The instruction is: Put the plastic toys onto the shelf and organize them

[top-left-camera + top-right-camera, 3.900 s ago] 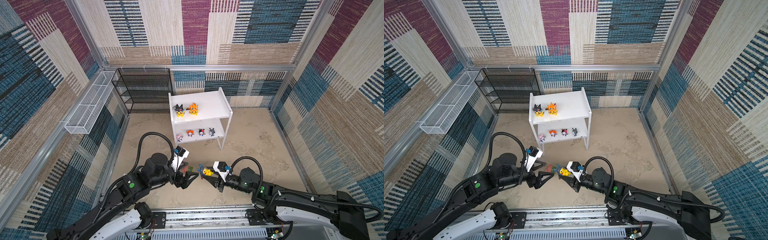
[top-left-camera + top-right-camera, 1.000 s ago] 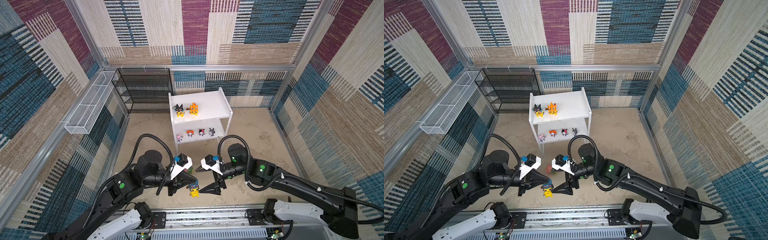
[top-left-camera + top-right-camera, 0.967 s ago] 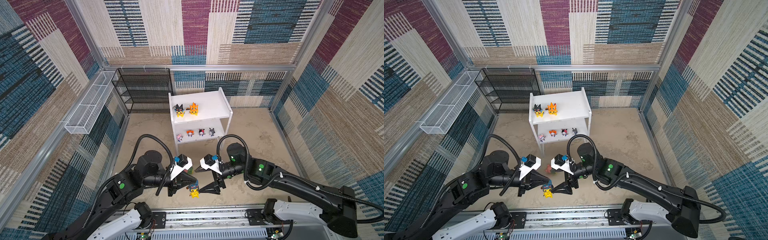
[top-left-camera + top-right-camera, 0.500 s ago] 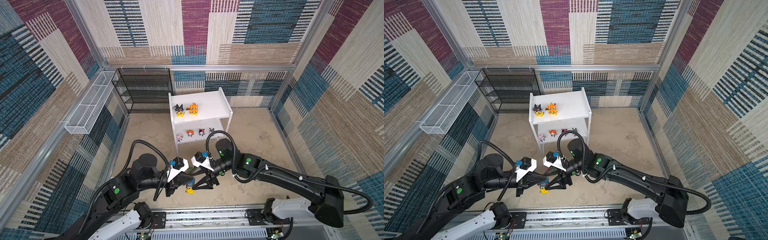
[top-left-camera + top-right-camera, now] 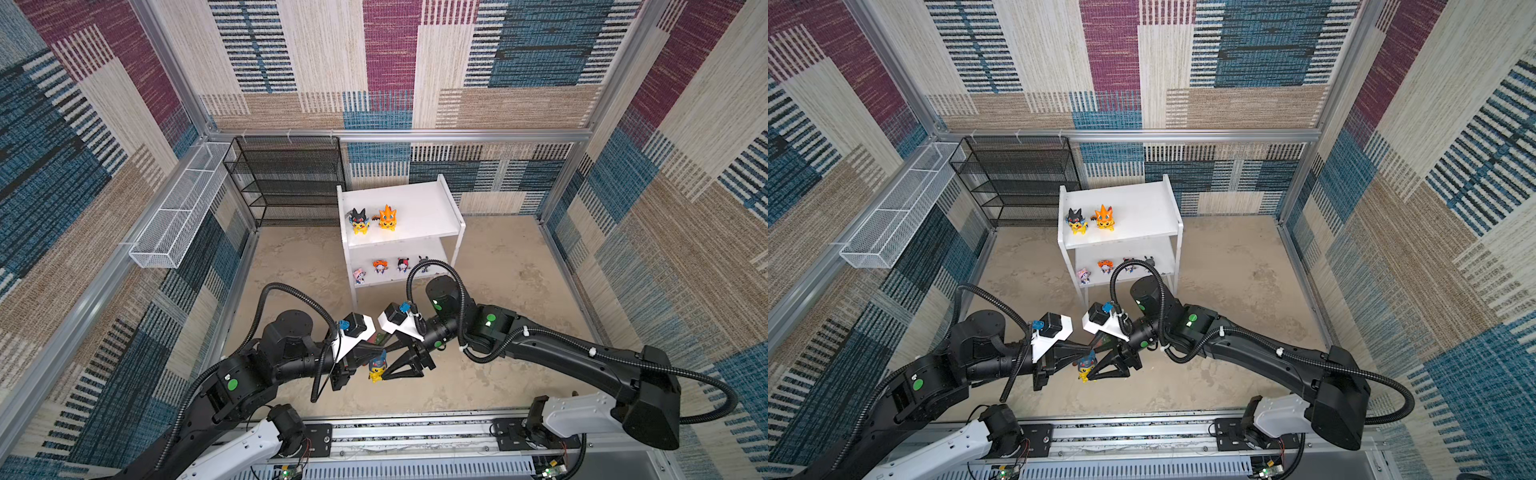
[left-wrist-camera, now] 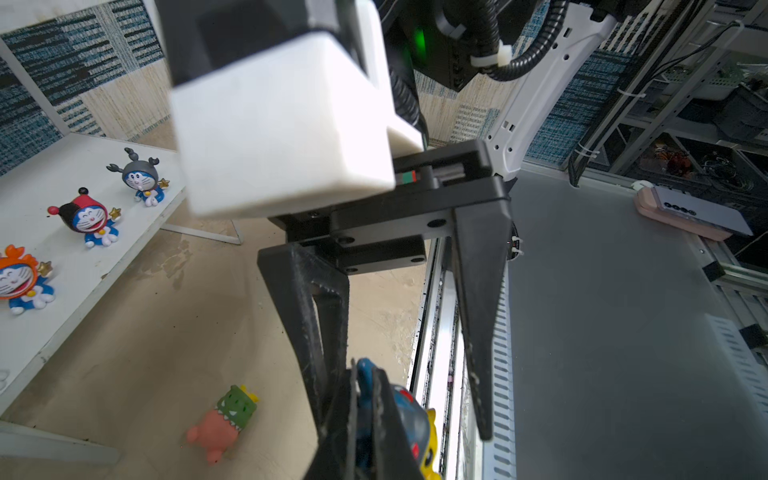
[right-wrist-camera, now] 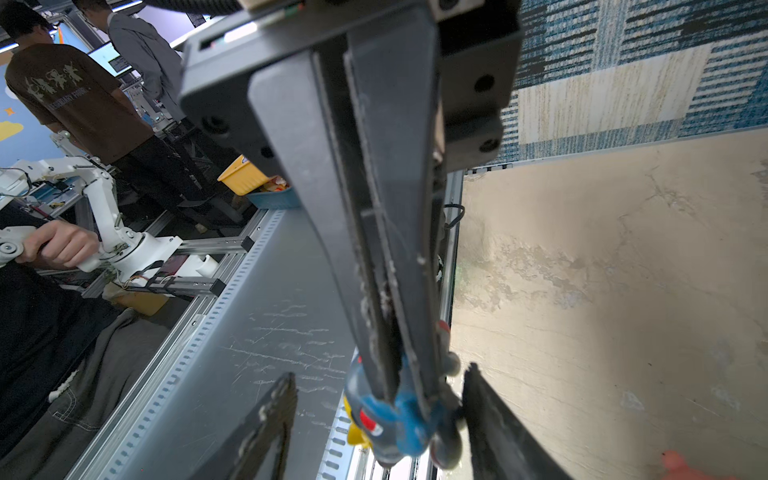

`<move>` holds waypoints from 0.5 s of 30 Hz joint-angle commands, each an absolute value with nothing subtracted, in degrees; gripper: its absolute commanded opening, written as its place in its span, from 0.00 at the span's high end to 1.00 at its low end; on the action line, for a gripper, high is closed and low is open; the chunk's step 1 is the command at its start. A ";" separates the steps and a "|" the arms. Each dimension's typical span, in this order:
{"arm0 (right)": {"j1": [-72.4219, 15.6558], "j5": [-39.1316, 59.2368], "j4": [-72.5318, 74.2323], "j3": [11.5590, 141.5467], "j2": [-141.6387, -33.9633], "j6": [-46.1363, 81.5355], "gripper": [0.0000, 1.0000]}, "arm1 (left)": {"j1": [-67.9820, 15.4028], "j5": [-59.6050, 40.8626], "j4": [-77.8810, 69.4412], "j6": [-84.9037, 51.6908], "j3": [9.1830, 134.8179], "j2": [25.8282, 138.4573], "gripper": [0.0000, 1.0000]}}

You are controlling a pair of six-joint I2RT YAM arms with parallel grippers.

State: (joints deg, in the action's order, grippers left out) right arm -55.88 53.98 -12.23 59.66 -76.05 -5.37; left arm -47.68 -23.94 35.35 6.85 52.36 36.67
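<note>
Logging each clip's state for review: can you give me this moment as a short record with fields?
left end effector: shut on the blue-hooded figurine
right end effector: open, jaws either side of that same figurine
likely stage: handover, left to right
shelf top tier: black-hooded figurine and orange-hooded figurine, upright, side by side
shelf lower tier: four tiny figurines in a row
floor: pink-and-green figurine lying down
not on shelf: two

Patchwork woven walls (image 5: 390, 62), mottled beige floor (image 5: 498, 291), black mesh rack (image 5: 286, 183); white wire basket (image 5: 178, 216) apparently wall-hung.
</note>
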 commanded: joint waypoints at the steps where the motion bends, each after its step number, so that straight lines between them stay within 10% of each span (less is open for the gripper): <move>1: -55.94 54.44 -10.40 60.37 -76.54 -4.81 0.38 | -47.57 -22.92 31.83 7.65 52.21 36.34 1.00; 15: -55.99 52.31 -5.91 60.43 -77.53 -3.40 0.30 | -47.62 -23.88 30.86 7.10 51.77 35.94 1.00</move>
